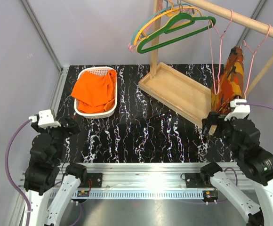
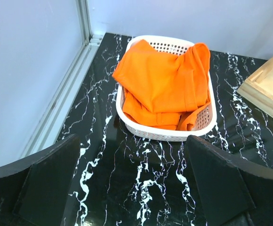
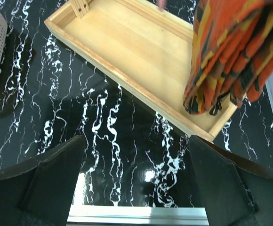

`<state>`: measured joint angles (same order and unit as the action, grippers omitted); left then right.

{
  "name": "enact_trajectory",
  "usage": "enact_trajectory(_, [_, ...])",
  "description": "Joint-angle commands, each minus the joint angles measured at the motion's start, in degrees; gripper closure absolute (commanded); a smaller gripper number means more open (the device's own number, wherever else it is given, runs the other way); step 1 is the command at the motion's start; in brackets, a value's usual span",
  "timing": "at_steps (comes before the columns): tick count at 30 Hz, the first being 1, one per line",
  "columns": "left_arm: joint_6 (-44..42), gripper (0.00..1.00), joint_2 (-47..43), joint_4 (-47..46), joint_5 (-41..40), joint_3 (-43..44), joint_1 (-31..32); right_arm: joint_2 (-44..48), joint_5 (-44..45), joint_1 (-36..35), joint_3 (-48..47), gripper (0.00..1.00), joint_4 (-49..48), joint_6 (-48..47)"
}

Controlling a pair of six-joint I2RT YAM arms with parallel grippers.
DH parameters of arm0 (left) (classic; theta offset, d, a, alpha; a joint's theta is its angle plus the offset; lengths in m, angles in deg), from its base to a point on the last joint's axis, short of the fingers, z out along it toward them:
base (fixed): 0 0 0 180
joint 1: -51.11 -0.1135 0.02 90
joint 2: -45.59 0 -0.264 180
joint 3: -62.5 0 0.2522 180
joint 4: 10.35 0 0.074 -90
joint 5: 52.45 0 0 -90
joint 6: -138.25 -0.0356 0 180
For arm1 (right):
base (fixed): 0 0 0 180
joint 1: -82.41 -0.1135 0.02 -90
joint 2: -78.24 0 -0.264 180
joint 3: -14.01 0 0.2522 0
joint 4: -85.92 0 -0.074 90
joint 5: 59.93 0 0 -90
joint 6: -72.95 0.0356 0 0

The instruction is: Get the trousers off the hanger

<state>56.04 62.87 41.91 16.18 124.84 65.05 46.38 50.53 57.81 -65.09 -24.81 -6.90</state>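
Looking finished, I reckon: trousers lie dumped in the basket upper left, hanger hangs bare upper right, so left gripper and right gripper sit parted, empty.

**A:** How many of each thing?

**B:** One white basket. One pair of plain orange trousers. One patterned garment. One wooden rack.

**A:** And hangers?

**B:** Two pink wire hangers. At least three thick plastic hangers.

**A:** Grippers?

**B:** Two, the left gripper and the right gripper.

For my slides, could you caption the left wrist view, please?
Bright orange cloth trousers heaped in a white perforated plastic basket on black marbled table, beyond open left gripper.
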Motion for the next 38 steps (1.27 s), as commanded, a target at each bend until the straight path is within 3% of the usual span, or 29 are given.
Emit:
enact_trajectory(1, [-3.22,0.01,-0.93,-0.27,2.21,-0.76,0.22,3.02,1.24,0.17,0.3,0.0,0.57,0.49])
enact_trajectory(6, [-3.75,0.01,-1.37,0.87,3.08,-1.64,0.22,7.25,0.45,0.08,2.06,0.0,-2.24,-0.57])
enact_trajectory(13, [-2.61,0.01,-2.78,0.08,3.7,-2.87,0.22,6.37,3.79,0.08,2.85,0.01,-4.87,-3.2])
enact_trajectory(38, [-1.2,0.01,-2.25,-4.93,4.84,-5.16,0.22,1.27,3.0,0.08,3.03,0.0,-4.09,-2.51])
